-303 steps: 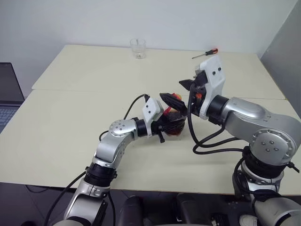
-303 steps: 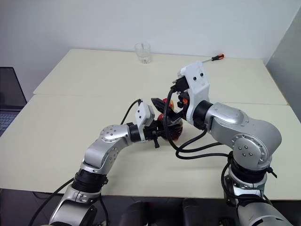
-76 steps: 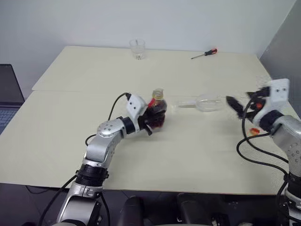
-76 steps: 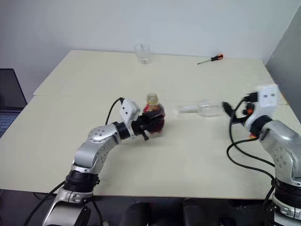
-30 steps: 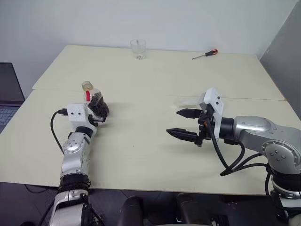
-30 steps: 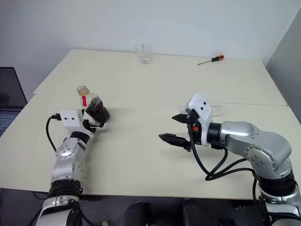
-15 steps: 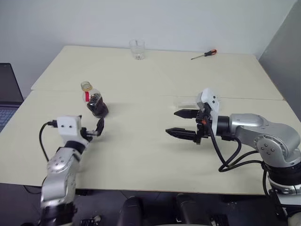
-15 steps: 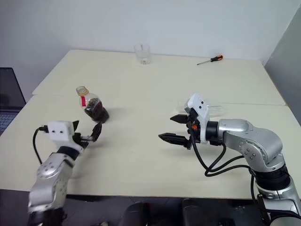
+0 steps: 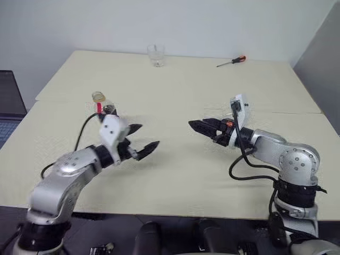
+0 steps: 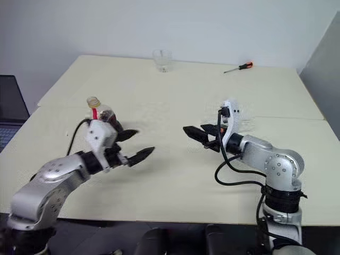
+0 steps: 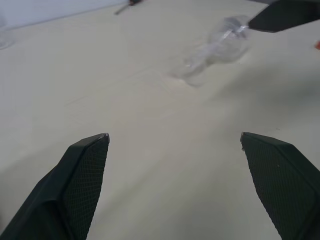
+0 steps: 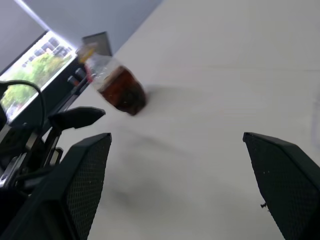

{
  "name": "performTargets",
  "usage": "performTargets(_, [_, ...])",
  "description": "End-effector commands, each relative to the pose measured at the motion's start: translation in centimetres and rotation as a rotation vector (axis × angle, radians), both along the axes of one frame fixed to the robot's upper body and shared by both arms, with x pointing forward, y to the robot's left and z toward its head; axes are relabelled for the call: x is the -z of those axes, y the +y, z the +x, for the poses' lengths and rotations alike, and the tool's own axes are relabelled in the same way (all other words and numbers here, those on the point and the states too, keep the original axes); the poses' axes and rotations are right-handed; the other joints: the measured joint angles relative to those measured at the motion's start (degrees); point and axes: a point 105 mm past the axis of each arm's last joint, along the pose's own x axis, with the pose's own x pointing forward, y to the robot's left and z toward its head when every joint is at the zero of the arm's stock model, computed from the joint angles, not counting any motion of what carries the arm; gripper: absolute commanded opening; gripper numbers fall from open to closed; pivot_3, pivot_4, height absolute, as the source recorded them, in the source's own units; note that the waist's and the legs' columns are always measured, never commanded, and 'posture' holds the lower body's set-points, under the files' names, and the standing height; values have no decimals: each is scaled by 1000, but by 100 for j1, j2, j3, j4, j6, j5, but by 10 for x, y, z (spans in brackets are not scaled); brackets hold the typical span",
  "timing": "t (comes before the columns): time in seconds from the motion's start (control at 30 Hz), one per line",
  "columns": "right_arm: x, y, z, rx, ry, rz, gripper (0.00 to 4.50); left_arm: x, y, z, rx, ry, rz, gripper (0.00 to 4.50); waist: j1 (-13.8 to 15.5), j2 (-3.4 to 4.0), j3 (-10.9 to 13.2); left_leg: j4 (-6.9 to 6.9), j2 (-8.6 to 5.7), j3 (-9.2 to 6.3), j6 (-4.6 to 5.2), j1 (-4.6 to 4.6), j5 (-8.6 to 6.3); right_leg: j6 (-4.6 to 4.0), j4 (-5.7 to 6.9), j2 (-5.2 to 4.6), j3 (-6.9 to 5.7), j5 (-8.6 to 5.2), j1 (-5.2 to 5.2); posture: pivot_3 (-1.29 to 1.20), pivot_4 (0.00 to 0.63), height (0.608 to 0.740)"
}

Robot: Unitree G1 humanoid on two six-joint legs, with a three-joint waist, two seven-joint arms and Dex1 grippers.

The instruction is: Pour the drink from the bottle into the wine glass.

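The bottle (image 10: 99, 110) stands upright on the table's left side, with the dark drink (image 12: 122, 93) in its rounded body and a red label at the neck. My left gripper (image 9: 142, 137) hovers open just to the right of it and nearer to me, not touching, and holds nothing. The wine glass (image 11: 222, 45) lies on its side on the table at the right. My right gripper (image 9: 204, 129) is open and empty over the table's middle, pointing left; the wine glass (image 10: 245, 124) lies behind its wrist.
A short clear tumbler (image 9: 155, 54) stands at the table's far edge, with a red-handled screwdriver (image 9: 231, 60) to its right. A laptop (image 9: 9, 106) sits off the table's left side. A seam (image 9: 159, 105) crosses the table (image 9: 175, 175) between its two halves.
My left gripper has come away from the bottle and swung right, in front of it, now pointing right. The right gripper has rolled and edged forward. The bottle stays standing.
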Motion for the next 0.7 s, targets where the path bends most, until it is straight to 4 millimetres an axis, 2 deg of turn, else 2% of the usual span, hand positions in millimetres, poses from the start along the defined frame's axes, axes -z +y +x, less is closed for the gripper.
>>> performTargets(0.03, [0,-8,1,143,70,48,4500,5,-13,-1,87,1,56,4470,-35,1,0,-8,1,-4,0,1,0,-1,1,1,1,0,-1,0,150,740])
performTargets(0.17, [24,-28,12,340,267,123,4500,13,-18,5,110,16,46,4470,-57,2,0,-22,5,-15,0,0,0,-8,4,2,0,-4,-5,0,150,740])
performTargets(0.23, [29,-30,16,396,350,195,4500,13,-22,8,132,16,34,4470,-64,2,0,-20,4,-15,0,0,0,-8,4,1,-7,-4,0,0,150,740])
performTargets(0.37, [24,-25,27,438,468,341,4500,13,-30,15,175,4,33,4470,-95,5,2,-12,-1,-13,3,0,2,3,4,0,-4,-7,0,0,150,740])
performTargets(0.47, [18,-20,37,447,499,381,4500,16,-31,20,185,1,35,4470,-99,5,2,-7,-1,-13,4,0,2,7,3,1,-5,-6,1,0,150,740])
performTargets(0.57, [16,-22,48,484,505,379,4500,19,-33,22,192,-1,34,4470,-98,5,2,-12,1,-14,4,0,2,3,0,2,-3,-5,1,0,150,740])
performTargets(0.7, [25,-32,57,570,529,329,4500,21,-33,22,198,-5,33,4470,-97,5,2,-14,1,-15,4,-6,2,-2,-3,0,1,-3,0,0,150,740])
